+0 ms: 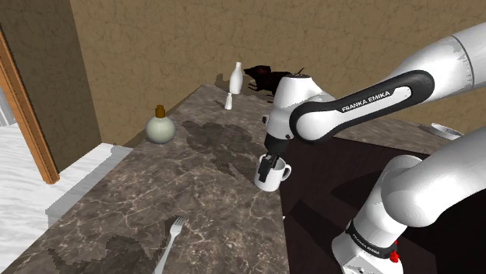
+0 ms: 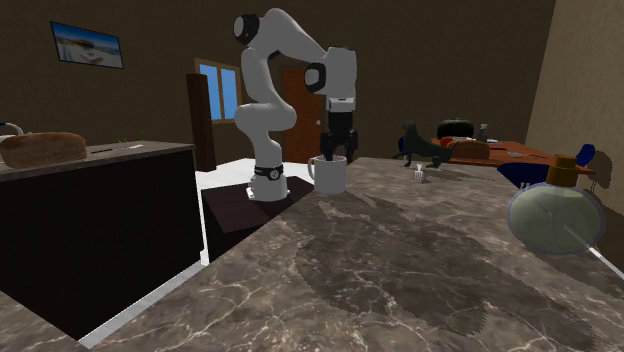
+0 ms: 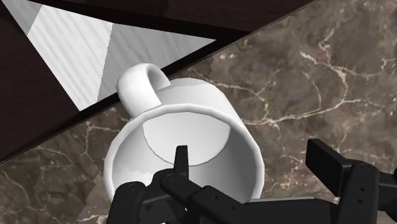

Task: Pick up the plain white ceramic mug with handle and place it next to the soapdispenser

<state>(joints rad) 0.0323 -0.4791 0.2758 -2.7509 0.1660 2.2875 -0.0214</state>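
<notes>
**Item:** mug (image 1: 269,184), plain white, with one loop handle (image 3: 143,83).

**Location:** upright on the worktop (image 1: 195,183), right of centre in the shoulder view. It stands close to the worktop's near edge, and the handle is turned toward that edge.

**Form and surface:** a straight-sided cylinder with a thick rounded rim, empty inside. It is drawn smooth and even white with no pattern. The worktop under it is dark brown stone with pale veins, flat and polished-looking.

**Handling (my judgement):**
- It looks rigid and fairly light.
- The wall is hard and slick, so it may slide or swing in a pinch at the rim.
- It would likely chip if knocked against the stone.
- The best hold appears to be the wall itself, pinched through the rim on the side away from the handle and lifted straight up.

**Pincer (image 3: 248,153):** all black, coming down from above with its fingers apart. One finger (image 3: 182,164) is inside the bowl and the other is outside. A gap shows between the outer finger and the wall. It straddles the rim and grips nothing.

**Destination:** a round pale bottle (image 1: 160,129) with a brownish cap, which I take for the soap dispenser. It sits left of centre in the shoulder view, well apart from the mug.

**Also present:** a fork (image 1: 171,240) at lower centre and a tall white bottle (image 1: 236,76) at upper centre.
</notes>
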